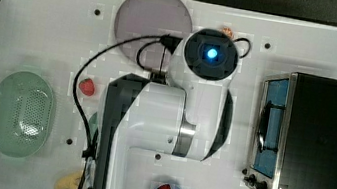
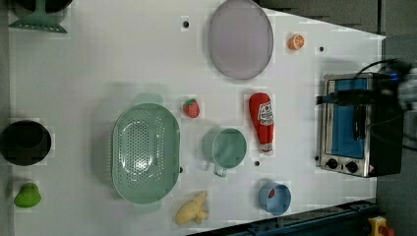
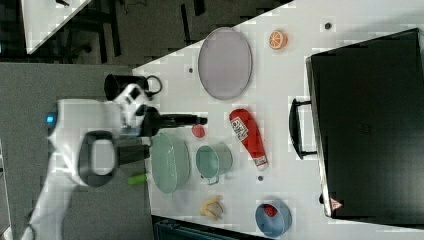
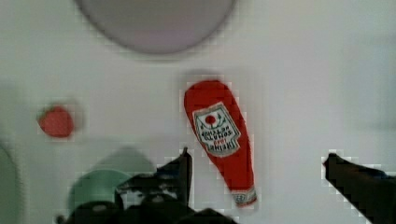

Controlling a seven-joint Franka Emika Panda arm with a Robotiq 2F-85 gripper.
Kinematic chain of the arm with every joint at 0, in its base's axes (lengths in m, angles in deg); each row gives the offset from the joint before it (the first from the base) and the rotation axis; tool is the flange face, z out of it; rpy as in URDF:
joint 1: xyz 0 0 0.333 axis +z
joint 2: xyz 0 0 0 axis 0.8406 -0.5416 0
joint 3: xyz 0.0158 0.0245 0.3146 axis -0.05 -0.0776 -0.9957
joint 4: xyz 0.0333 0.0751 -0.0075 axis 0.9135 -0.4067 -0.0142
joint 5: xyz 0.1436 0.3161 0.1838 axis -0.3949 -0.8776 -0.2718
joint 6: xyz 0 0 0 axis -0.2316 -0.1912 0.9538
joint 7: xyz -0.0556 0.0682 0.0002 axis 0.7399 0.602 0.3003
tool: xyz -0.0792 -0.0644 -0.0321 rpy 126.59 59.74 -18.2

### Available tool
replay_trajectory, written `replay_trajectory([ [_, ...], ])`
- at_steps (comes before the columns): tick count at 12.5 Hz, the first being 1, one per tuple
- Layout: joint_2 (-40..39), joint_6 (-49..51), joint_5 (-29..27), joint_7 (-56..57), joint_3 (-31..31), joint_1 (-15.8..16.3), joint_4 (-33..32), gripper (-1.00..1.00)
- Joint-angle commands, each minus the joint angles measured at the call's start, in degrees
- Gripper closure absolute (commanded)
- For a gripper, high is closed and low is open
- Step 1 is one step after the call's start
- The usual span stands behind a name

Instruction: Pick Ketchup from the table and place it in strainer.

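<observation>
Ketchup (image 4: 223,140), a small red bottle with a white label, lies flat on the white tabletop (image 2: 98,64) below the pincer (image 4: 257,161), whose two dark fingers stand wide apart and hold nothing; in the wrist view the bottle's cap end sits between them. The step in hand looks like the approach: nothing is grasped yet. Next the pincer needs to come down with its fingers either side of the bottle's body, close, lift, and carry it over the round pale-green mug (image 2: 224,148) to the pale green oval perforated plastic strainer (image 2: 145,152), which sits empty beyond the mug in the left view. A small rounded red strawberry (image 2: 191,108) lies near the strainer's rim, and a large round lilac-grey plate (image 2: 240,38) lies past the bottle's base. The label carries dark print and a red tomato mark, but the words cannot be read.
</observation>
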Motion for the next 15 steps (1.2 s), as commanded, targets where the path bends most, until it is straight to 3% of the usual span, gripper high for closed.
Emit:
replay_trajectory([
  [1,1.0,-6.8,-0.1,15.2,-0.5,0.5,-4.6,-1.00],
  [6,-4.2,-16.7,0.6,15.1,-1.1,0.8,-11.3,-1.00],
  [9,-8.0,-21.4,5.5,13.6,-1.1,0.9,-12.9,-1.00],
  [15,-15.0,-31.6,5.5,12.0,-1.3,1.9,-15.5,-1.00],
])
